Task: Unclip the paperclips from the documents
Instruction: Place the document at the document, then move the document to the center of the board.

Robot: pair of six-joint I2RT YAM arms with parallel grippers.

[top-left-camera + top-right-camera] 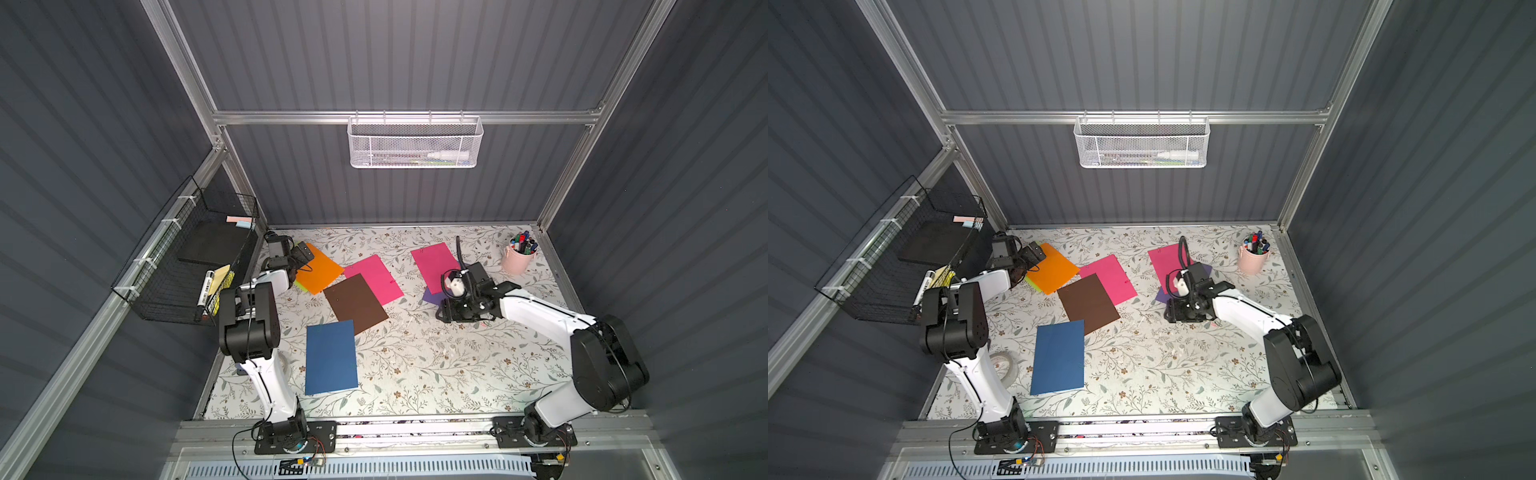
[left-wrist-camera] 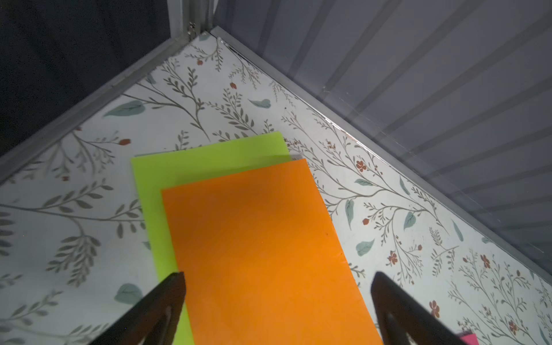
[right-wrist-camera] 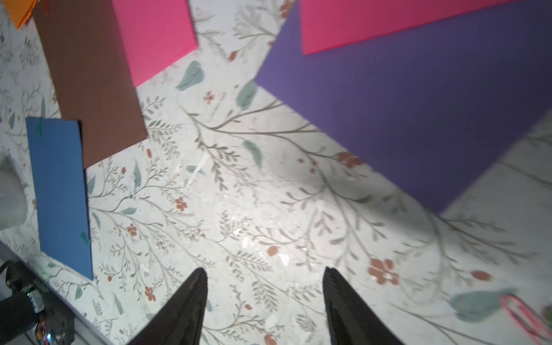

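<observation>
Several coloured documents lie on the floral table: orange (image 1: 318,268) over lime (image 2: 155,185), pink (image 1: 374,278), brown (image 1: 355,303), navy blue (image 1: 331,357), and a second pink (image 1: 434,266) over purple (image 3: 418,113). Green paperclips (image 3: 85,238) sit on the blue sheet's edge. A pink paperclip (image 3: 522,316) lies loose on the table beside the right gripper. My left gripper (image 2: 277,276) hangs open above the orange sheet (image 2: 263,254) with nothing between its fingers. My right gripper (image 3: 265,271) is open over bare table near the purple sheet's corner, holding nothing.
A pink cup of markers (image 1: 517,257) stands at the back right. A black wire basket (image 1: 187,257) hangs on the left wall and a white mesh basket (image 1: 415,143) on the back wall. A tape roll (image 1: 1005,365) lies by the left arm. The left gripper is close to the back-left corner.
</observation>
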